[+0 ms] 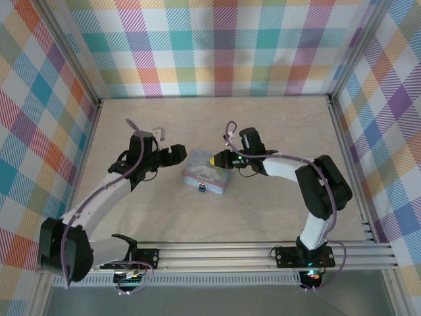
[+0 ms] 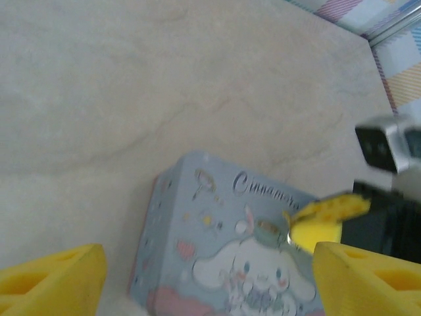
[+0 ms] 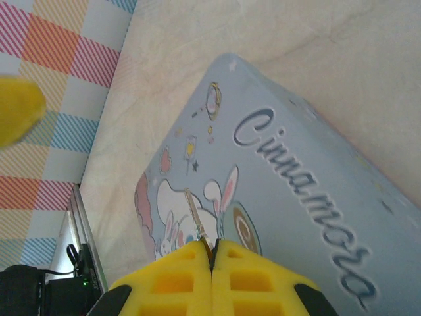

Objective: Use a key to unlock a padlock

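Key pinched, padlock by the tin
Padlock [image 1: 202, 189] sits at the tin's [image 1: 209, 172] 6 o'clock side; right end effector [image 3: 212, 260] clamps the key [image 3: 195, 217] over the lid; left end effector [image 2: 210, 276] gapes wide, empty, at 9 o'clock.

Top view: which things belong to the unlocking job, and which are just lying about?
Job in hand:
padlock
key, pinched in the right gripper
pale blue cartoon tin, with the padlock at its near edge

Lying about:
nothing
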`<action>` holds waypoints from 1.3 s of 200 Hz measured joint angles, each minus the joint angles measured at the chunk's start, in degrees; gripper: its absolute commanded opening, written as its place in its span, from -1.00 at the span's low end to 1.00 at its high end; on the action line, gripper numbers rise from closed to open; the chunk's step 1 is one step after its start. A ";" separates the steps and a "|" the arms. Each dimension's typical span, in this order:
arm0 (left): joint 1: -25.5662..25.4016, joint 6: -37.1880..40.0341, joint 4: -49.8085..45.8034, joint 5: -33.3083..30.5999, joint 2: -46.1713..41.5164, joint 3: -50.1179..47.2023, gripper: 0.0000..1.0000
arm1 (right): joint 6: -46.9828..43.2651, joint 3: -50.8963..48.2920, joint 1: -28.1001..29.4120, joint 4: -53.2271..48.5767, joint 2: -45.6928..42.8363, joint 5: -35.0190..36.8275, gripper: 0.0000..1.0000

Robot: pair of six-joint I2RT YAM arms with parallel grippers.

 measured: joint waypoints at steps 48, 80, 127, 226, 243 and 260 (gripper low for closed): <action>-1.27 -1.62 -0.39 0.61 -7.72 -7.04 0.63 | 0.20 3.37 0.24 -1.03 3.74 0.09 -0.97; -2.49 -1.86 0.09 2.64 -8.50 -8.85 0.61 | 0.20 4.17 -0.11 -2.62 3.91 0.81 -0.97; -7.89 -1.53 3.58 4.48 -6.75 -9.46 0.54 | 0.17 4.17 -2.93 -3.17 3.91 0.74 -0.97; -15.87 1.22 14.27 4.83 11.52 -9.99 0.46 | 0.13 4.20 -4.79 -3.26 3.98 0.74 -0.97; -17.18 1.46 16.26 4.70 14.16 -9.99 0.46 | 0.15 4.17 -4.81 -3.23 3.98 0.74 -0.97; -18.34 1.68 18.32 3.85 16.79 -9.99 0.46 | 0.15 4.17 -4.83 -3.21 3.98 0.74 -0.97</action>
